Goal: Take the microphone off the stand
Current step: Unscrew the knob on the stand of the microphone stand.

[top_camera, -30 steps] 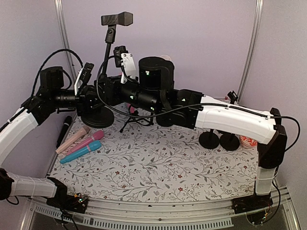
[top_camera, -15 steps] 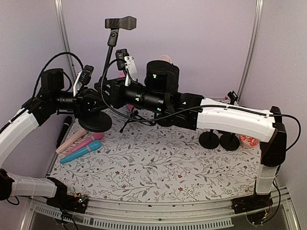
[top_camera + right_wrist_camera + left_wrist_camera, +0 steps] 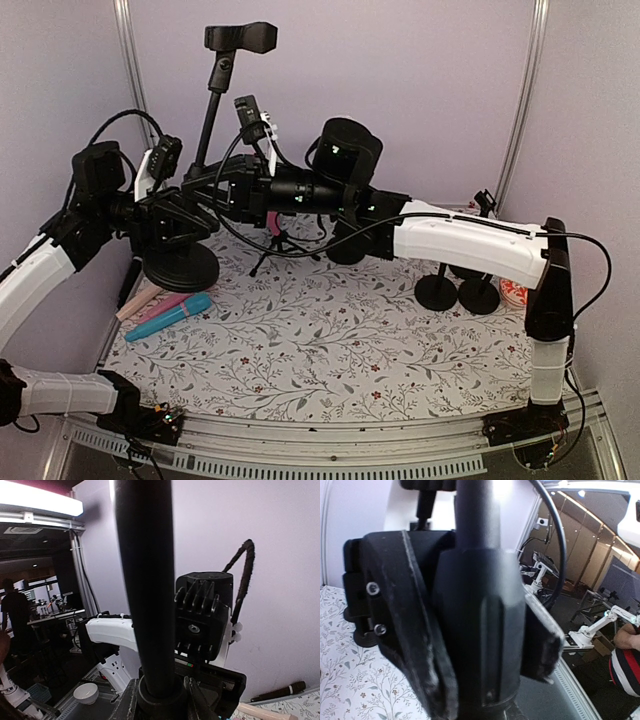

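The tall black stand (image 3: 208,120) is held in the air, its round base (image 3: 180,268) above the left of the mat. A black tapered piece (image 3: 240,37) lies crosswise on its top; I cannot tell whether it is the microphone or only its clip. My left gripper (image 3: 185,222) is shut on the thick lower collar (image 3: 480,605), with one finger (image 3: 415,645) on each side. Just above it, my right gripper (image 3: 205,183) is shut on the thinner pole (image 3: 145,580), which fills the right wrist view.
On the floral mat lie a pink (image 3: 150,290), a magenta (image 3: 182,297), a blue (image 3: 168,317) and a black microphone (image 3: 133,270). A small tripod (image 3: 275,245) stands behind the arms. Two short round-based stands (image 3: 437,290) sit at the right, beside a red-and-white object (image 3: 518,295).
The right gripper's jaws have closed on the pole. Both arms have shifted left with the stand, and its base now hangs further left and nearer.
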Controlling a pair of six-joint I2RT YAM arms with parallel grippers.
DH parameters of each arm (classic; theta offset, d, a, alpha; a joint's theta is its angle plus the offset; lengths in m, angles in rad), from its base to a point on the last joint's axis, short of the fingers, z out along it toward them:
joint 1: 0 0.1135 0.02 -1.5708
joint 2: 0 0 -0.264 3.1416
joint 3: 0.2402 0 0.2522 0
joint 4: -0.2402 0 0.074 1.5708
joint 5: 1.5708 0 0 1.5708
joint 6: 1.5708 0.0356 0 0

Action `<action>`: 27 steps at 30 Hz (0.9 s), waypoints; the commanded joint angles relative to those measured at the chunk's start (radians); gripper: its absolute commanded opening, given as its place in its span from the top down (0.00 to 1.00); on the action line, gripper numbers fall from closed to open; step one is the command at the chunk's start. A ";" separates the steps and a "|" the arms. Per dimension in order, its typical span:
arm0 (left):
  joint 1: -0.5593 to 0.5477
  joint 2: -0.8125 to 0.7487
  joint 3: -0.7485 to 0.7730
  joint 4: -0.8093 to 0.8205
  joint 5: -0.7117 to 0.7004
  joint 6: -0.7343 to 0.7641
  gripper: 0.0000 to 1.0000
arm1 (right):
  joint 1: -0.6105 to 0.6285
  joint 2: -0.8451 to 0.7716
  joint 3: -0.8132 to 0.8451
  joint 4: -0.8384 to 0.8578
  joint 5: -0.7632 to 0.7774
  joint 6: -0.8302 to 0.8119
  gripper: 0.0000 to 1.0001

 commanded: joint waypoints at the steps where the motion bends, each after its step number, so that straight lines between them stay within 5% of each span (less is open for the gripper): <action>1: -0.037 0.013 -0.037 0.040 0.109 -0.014 1.00 | 0.020 0.062 0.146 0.331 -0.386 0.202 1.00; 14: -0.050 0.020 -0.045 0.050 0.132 -0.020 1.00 | 0.021 0.192 0.328 0.468 -0.592 0.413 1.00; 15: -0.050 0.020 -0.045 0.060 0.131 -0.029 1.00 | 0.020 0.190 0.323 0.465 -0.594 0.415 0.95; 18: -0.046 0.020 -0.043 0.098 0.119 -0.056 1.00 | 0.010 0.169 0.272 0.458 -0.561 0.419 0.49; 20: -0.035 0.018 -0.030 0.116 0.104 -0.061 1.00 | 0.001 0.121 0.184 0.427 -0.486 0.398 0.30; 27: 0.002 0.006 0.020 0.133 0.013 -0.046 1.00 | -0.008 -0.125 -0.154 0.070 0.071 0.105 0.17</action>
